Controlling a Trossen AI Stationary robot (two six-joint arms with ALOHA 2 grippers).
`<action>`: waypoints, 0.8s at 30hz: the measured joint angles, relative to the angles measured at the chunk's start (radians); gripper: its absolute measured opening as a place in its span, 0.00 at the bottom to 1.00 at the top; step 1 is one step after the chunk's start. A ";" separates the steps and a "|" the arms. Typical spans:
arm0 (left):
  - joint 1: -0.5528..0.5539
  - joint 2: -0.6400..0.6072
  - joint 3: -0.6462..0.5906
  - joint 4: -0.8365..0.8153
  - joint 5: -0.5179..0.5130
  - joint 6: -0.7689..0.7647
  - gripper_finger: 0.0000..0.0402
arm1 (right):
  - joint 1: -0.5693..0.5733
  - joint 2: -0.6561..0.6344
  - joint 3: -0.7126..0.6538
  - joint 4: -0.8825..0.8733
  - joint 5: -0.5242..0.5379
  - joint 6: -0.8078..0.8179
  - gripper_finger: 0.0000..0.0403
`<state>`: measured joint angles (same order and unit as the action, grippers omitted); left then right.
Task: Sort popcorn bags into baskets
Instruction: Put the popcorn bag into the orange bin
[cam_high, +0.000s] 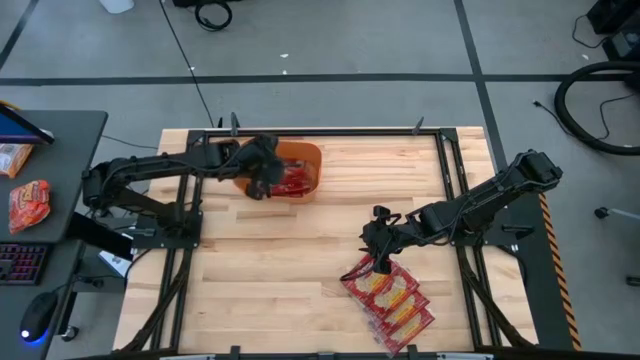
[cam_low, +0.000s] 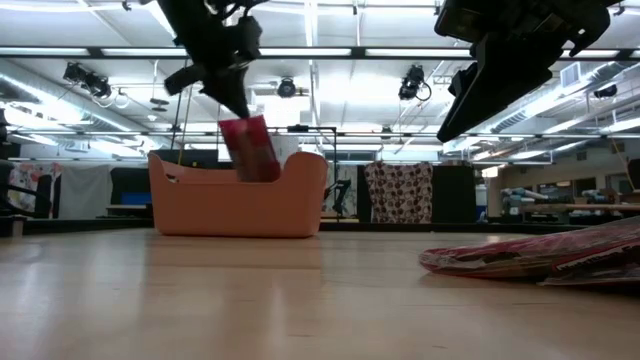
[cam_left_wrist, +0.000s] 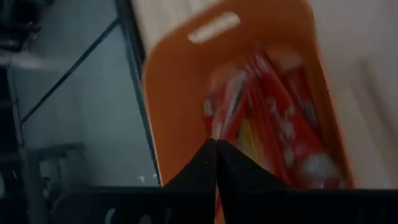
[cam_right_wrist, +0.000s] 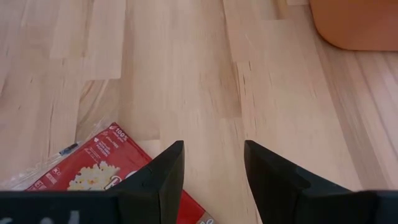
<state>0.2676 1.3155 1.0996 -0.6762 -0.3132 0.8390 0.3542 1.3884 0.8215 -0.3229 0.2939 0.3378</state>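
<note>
While over the pile (cam_high: 388, 297), "100%" on one popcorn bag (cam_right_wrist: 93, 168).

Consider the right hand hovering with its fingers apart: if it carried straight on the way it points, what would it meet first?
Probably the bare wooden table just beyond the popcorn bags. The right hand points down at open wood, with one bag's corner beside its finger. Depth is uncertain.

One basket (cam_high: 300, 158), orange, on table (cam_high: 280, 270); several popcorn bags inside (cam_left_wrist: 273, 130), three or so, exact count unclear from blur; one bag (cam_low: 250, 147) hanging over tub; loose pile of bags (cam_high: 388, 298) on table, roughly four or five overlapping, cannot count surely; two arms, two tools: left tool (cam_high: 258, 183), right tool (cam_high: 380, 255).
</note>
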 joint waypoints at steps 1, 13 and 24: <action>0.006 0.000 0.000 -0.025 0.004 0.050 0.02 | 0.000 0.000 0.000 0.000 0.000 0.000 0.43; 0.102 0.000 0.000 -0.222 0.007 0.302 0.05 | 0.000 0.000 0.000 0.000 0.000 0.000 0.43; 0.089 0.000 0.000 -0.016 0.043 0.292 0.01 | 0.000 0.000 0.000 0.000 0.000 0.000 0.43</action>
<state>0.3571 1.3155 1.0996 -0.6919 -0.2702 1.1307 0.3542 1.3884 0.8211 -0.3229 0.2935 0.3377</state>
